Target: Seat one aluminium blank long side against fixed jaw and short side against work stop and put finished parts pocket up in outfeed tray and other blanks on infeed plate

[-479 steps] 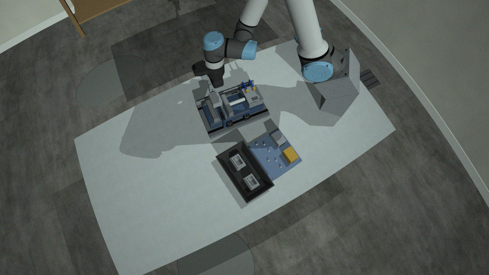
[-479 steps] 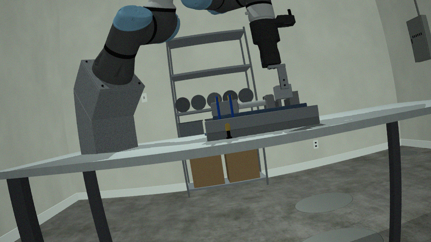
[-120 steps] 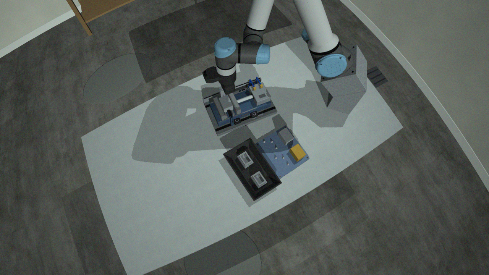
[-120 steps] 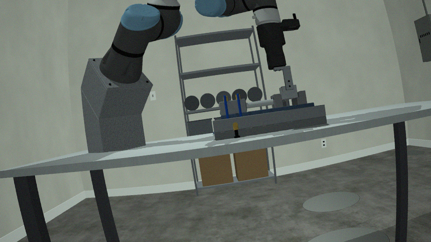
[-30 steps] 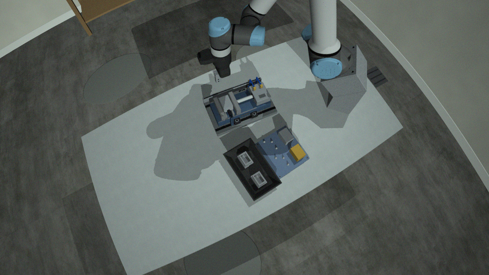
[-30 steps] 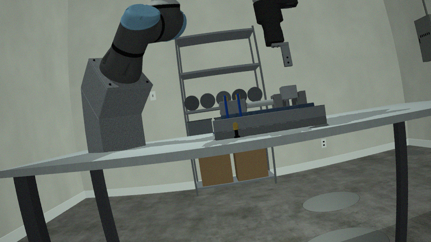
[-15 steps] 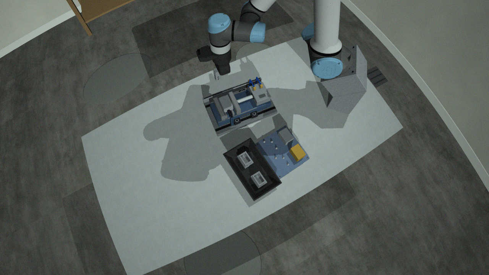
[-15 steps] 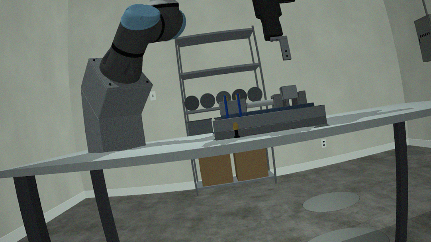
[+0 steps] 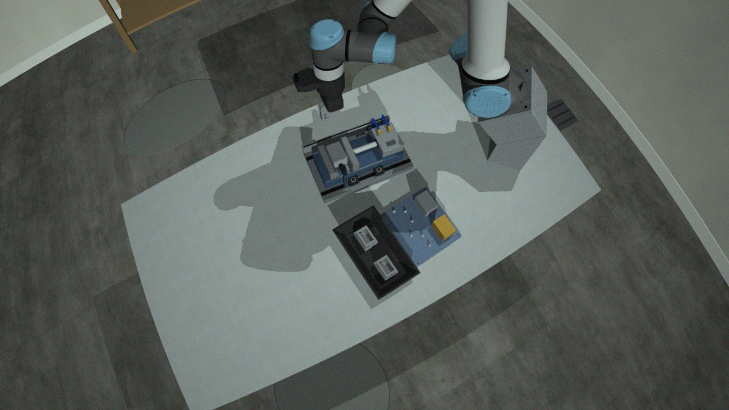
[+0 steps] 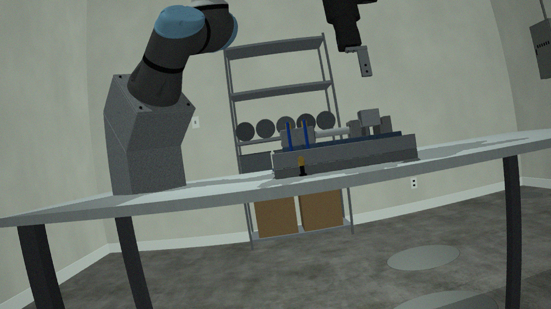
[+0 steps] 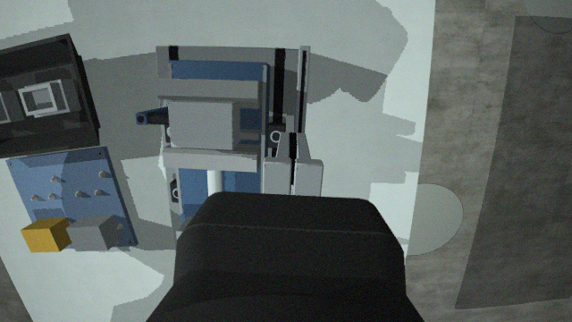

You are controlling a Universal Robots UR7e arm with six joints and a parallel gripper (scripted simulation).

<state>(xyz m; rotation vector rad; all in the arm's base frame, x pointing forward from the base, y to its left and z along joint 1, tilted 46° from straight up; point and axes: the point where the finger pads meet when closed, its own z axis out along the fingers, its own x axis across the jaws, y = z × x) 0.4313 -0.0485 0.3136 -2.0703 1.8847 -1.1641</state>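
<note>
Black outfeed tray (image 9: 351, 244): two grey pocketed finished parts (image 9: 365, 237) lie flat, pocket up. Blue pinned infeed plate (image 9: 405, 234): yellow brass blank (image 9: 443, 227) and grey aluminium blank (image 9: 425, 201) rest at its far edge. Blue vise (image 9: 326, 175): a grey aluminium block (image 11: 200, 125) occupies the opening; seating appears complete. Two-finger gripper (image 10: 364, 62): closed, empty, airborne.

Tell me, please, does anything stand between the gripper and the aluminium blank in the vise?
Nothing visible does. The gripper hangs shut and holding nothing, high above the far side of the vise. The aluminium blank sits in the vise opening with its top uncovered, and only open air lies between them.
</note>
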